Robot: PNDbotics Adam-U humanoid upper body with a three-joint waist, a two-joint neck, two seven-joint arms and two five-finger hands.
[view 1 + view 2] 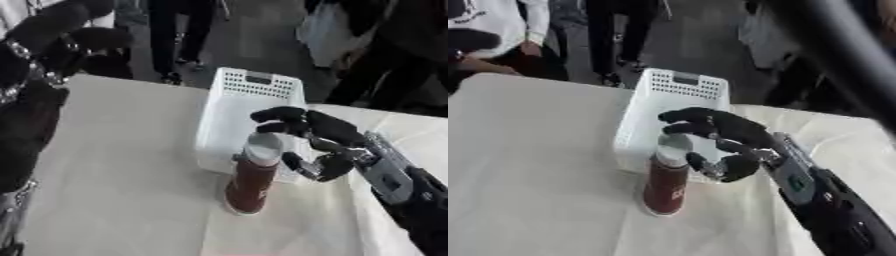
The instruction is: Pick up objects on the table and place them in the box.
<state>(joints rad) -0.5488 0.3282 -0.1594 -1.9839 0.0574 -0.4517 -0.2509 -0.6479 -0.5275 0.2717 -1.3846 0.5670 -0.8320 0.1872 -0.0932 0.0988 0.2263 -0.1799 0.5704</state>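
A dark red bottle (249,182) with a pale cap stands upright on the table, right in front of the white perforated box (249,100). My right hand (328,137) comes in from the lower right and sits at the bottle's top. Its fingers (278,116) arch over and behind the cap, and the thumb (296,164) hangs just right of the neck. They cup the cap without closing on it. My left hand (52,30) is raised close to the camera at the upper left, dark and blurred.
The cloth-covered table (122,190) stretches wide to the left of and in front of the bottle. The box lies lengthwise toward the far edge. People stand beyond the table's far side.
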